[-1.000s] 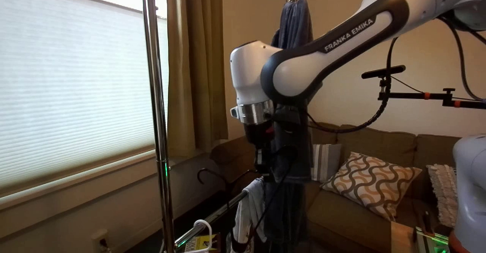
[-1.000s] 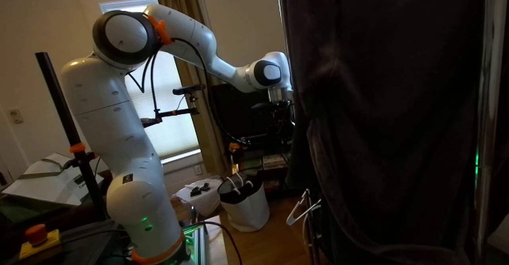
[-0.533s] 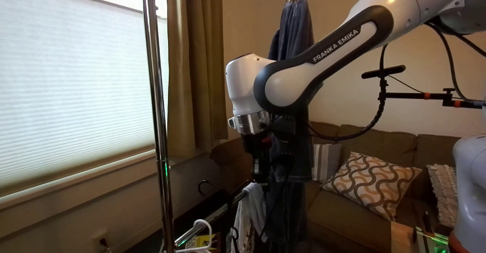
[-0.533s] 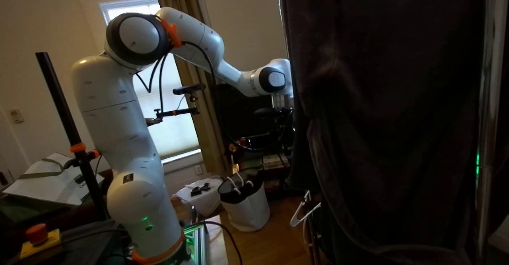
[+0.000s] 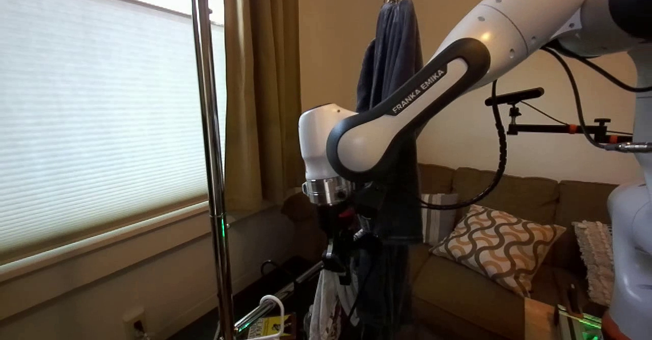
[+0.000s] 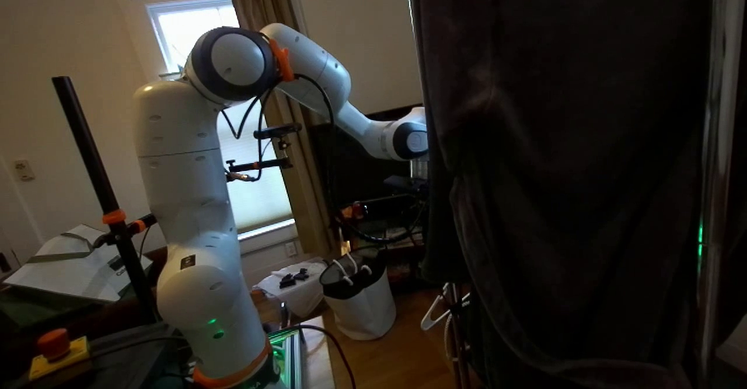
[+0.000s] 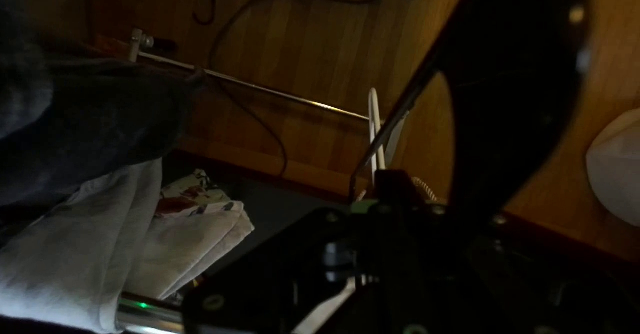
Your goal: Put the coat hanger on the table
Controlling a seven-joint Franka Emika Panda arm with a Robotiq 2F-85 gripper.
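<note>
A black coat hanger (image 5: 271, 262) is held by one side in my gripper (image 5: 344, 277), which is shut on it. Its hook sticks out toward the window. In the wrist view the hanger's broad, dark arm (image 7: 520, 73) rises from the dark fingers (image 7: 392, 191), and a thin bar runs beside it. The gripper is just above the rack's lower chrome bar (image 5: 300, 279), close to the pale cloth (image 5: 323, 304) draped there. In an exterior view the fingers and hanger are hidden behind a dark blanket (image 6: 560, 173). A light wooden tabletop (image 6: 318, 348) is beside the robot base.
A white hanger (image 5: 280, 312) hangs on the lower bar; it also shows in the wrist view (image 7: 375, 123). A chrome upright (image 5: 210, 126) stands near the window. A dark hook shape (image 7: 205, 13) shows over the floor. A white basket (image 6: 362, 301) stands behind the rack.
The arm has lowered and reached further toward the rack, carrying the black hanger down. The gripper has come down to the pale cloth on the lower bar. The grip looks unchanged.
</note>
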